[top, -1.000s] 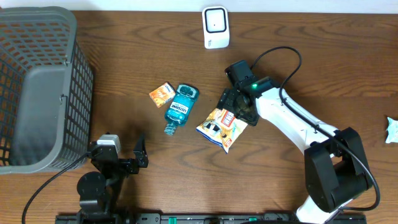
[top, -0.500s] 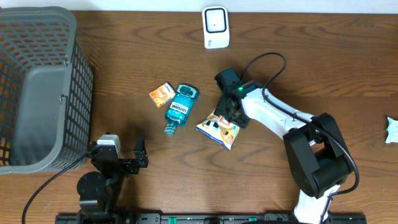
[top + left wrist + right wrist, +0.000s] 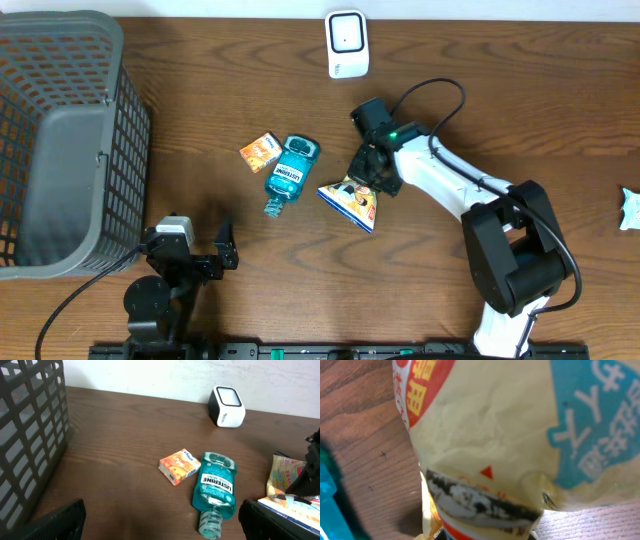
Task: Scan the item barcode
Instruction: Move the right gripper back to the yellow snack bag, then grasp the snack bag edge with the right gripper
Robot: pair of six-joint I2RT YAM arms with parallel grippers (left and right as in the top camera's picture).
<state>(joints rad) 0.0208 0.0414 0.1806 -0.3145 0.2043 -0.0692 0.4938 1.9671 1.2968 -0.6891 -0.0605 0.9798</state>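
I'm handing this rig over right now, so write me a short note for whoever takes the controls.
Left gripper: open, empty, at the table's near edge.
Right gripper: shut on the snack bag, just right of the mouthwash bottle and orange box.
Scanner: at the far edge, apart from the bag.
Done: bag gripped.
Left: carry it to the scanner and present its barcode, which no view shows yet.

We see right arm (image 3: 450,185), 4 o'clock: white shell, blk round joints, green LED (image 3: 393,137), blk cable (image 3: 440,92) on top. Left arm (image 3: 165,280), 7 o'clock: all blk, grey cap (image 3: 172,229); left gripper (image 3: 162,507) fingers (image 3: 55,522) matte blk.
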